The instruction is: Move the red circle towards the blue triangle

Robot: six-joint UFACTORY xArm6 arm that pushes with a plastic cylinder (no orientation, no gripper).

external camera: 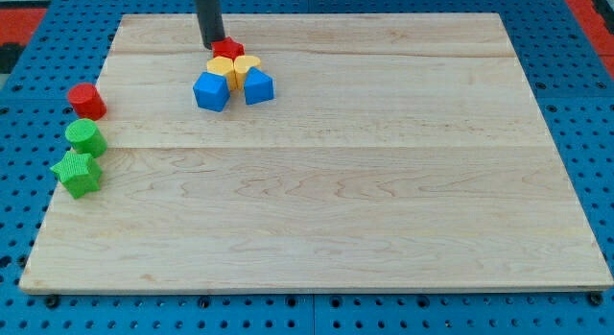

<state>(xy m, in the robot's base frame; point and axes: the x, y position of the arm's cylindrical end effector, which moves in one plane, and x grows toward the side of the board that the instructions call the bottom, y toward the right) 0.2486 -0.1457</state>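
The red circle stands near the board's left edge, upper left in the view. The blue triangle sits in a tight cluster near the top centre, right of a blue cube. Two yellow blocks, a hexagon-like one and a heart-like one, touch the blue ones from behind, and a red block, perhaps a star, lies behind them. My tip stands just left of that red block, at the cluster's far side, far right of the red circle.
A green circle and a green star stand just below the red circle along the board's left edge. A blue perforated table surrounds the wooden board.
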